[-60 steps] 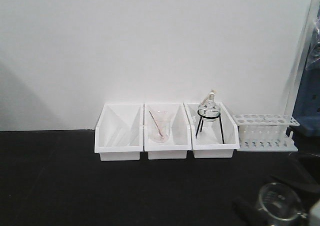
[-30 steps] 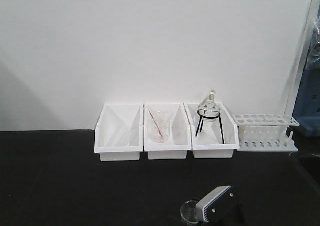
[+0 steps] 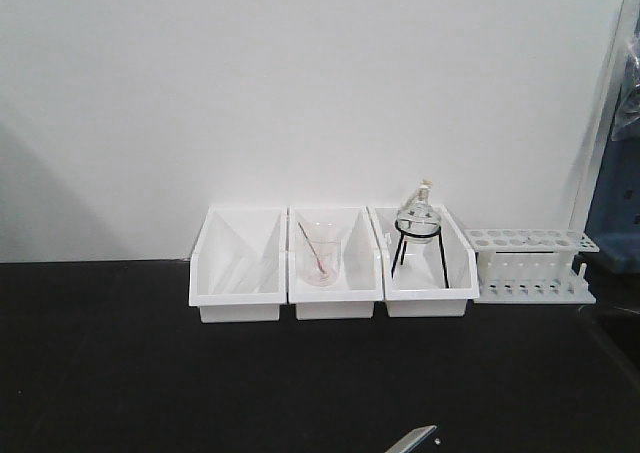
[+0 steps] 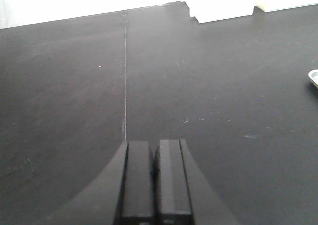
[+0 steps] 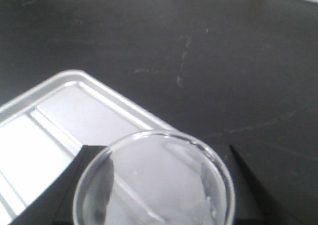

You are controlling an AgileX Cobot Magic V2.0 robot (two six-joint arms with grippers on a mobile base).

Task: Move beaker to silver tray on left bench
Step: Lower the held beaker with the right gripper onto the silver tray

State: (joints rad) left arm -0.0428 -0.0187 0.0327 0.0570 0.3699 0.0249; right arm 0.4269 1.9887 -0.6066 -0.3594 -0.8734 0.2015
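In the right wrist view my right gripper (image 5: 155, 178) is shut on the small clear glass beaker (image 5: 154, 195), whose round rim fills the space between the two black fingers (image 5: 74, 185). The beaker hangs over the near corner of the shiny silver tray (image 5: 74, 111), which lies on the matte black bench top (image 5: 223, 61). Whether the beaker touches the tray cannot be told. In the front view only a grey sliver of the right arm's housing (image 3: 412, 439) shows at the bottom edge. My left gripper (image 4: 155, 153) is shut and empty over the bench (image 4: 198, 86). A tray corner (image 4: 313, 78) shows at its right edge.
Three deep white bins (image 3: 238, 268) stand against the white wall. The middle one holds a larger beaker with a red-tipped rod (image 3: 320, 258), the right one a round flask on a black stand (image 3: 418, 228). A white test-tube rack (image 3: 532, 265) stands to their right.
The right gripper with the beaker has moved from the lower right to the left and down, almost out of the front view. The bins and rack have not moved.
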